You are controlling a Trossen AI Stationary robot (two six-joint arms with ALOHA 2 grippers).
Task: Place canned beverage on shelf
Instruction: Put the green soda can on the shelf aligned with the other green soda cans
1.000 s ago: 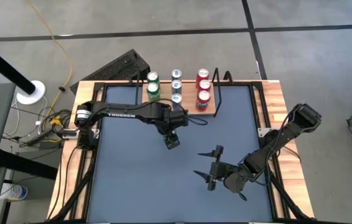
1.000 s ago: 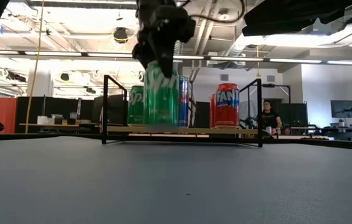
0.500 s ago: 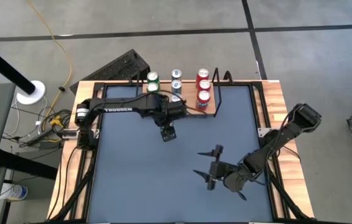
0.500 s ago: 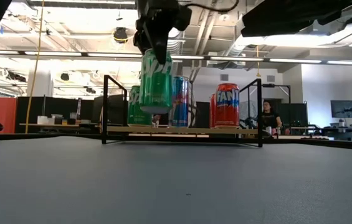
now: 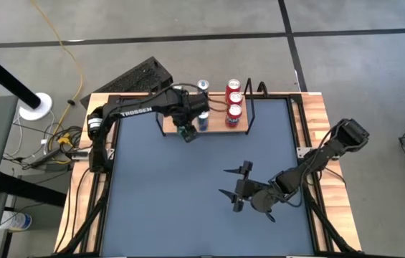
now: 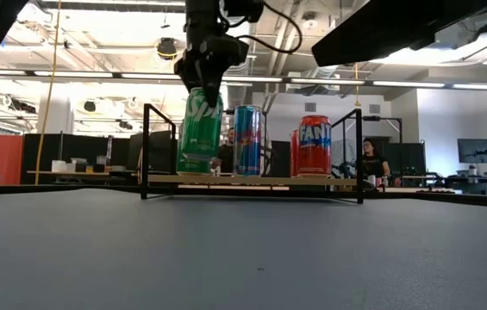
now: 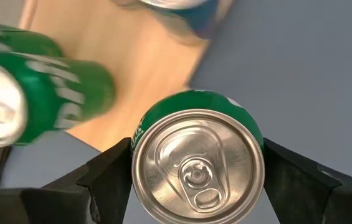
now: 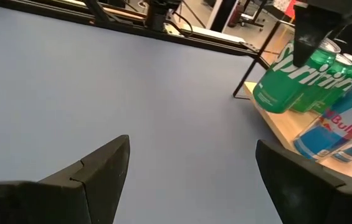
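The left gripper (image 5: pixel 185 131) pinches a green can (image 6: pixel 201 127) by its sides and holds it in the air, tilted, right at the front edge of the shelf (image 5: pixel 216 127), at the shelf's left end. To finish well, the can probably needs to be brought upright before it goes down, then carried a little farther over the board so its whole base lands on wood — not half on the lip — and lowered until it rests flat before the fingers spread. It should also keep off the green can already standing behind it (image 7: pixel 45 93) and the blue can (image 6: pixel 248 140) just beside it. The right gripper (image 5: pixel 239 194) waits over the table (image 5: pixel 159 208), well apart from the shelf, its fingers spread and holding nothing. The low view shows the tilt and that the can's bottom hangs just above the board; the high view hides that under the arm, but shows the three red cans (image 5: pixel 234 99) in a row on the right. The left wrist view alone shows the can top seated squarely between the fingers (image 7: pixel 110 171), with the board edge beneath it.
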